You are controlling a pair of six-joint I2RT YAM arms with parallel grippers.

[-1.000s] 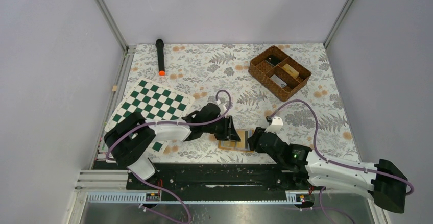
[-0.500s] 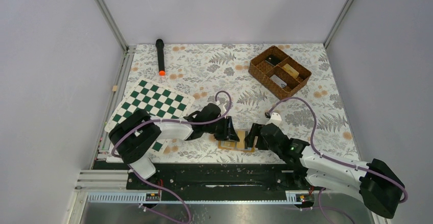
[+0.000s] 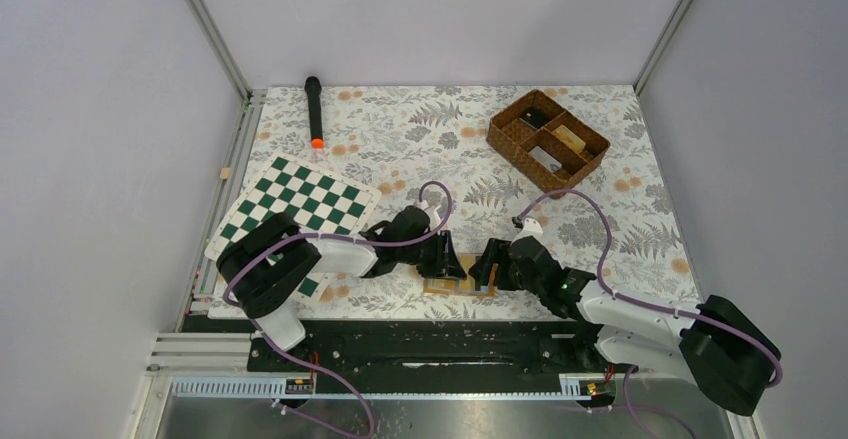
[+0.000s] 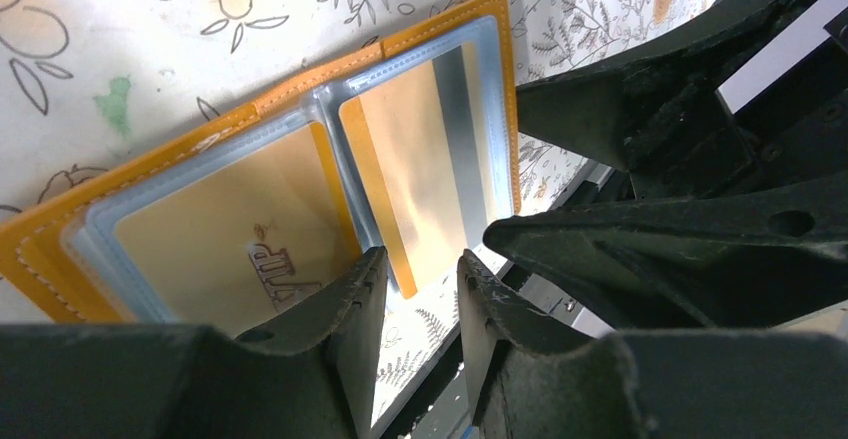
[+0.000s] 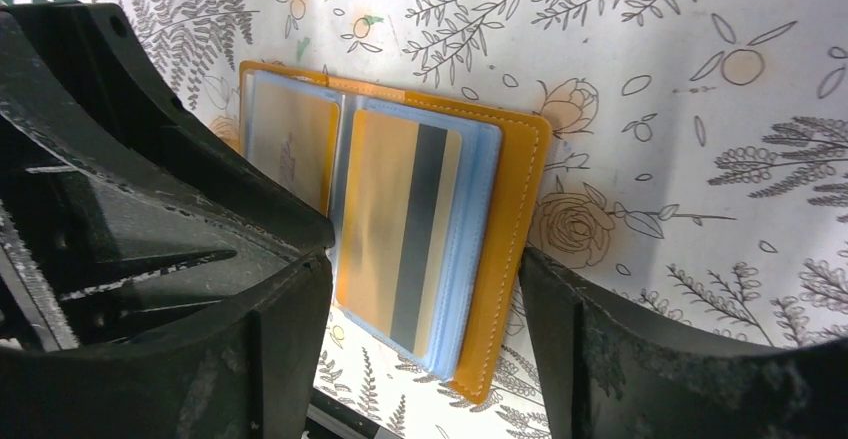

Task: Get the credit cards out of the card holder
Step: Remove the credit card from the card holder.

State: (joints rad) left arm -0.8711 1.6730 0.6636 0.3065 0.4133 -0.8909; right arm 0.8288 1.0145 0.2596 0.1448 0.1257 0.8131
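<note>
while holder point(image 5: 520, 189) lies open, two cards point(image 5: 400, 229)

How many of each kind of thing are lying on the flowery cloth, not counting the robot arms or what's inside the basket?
Card holder: 1
Striped card and printed card: 2 cards
Checkerboard: 1
Microphone: 1
Wicker basket: 1
Total: 6
</note>
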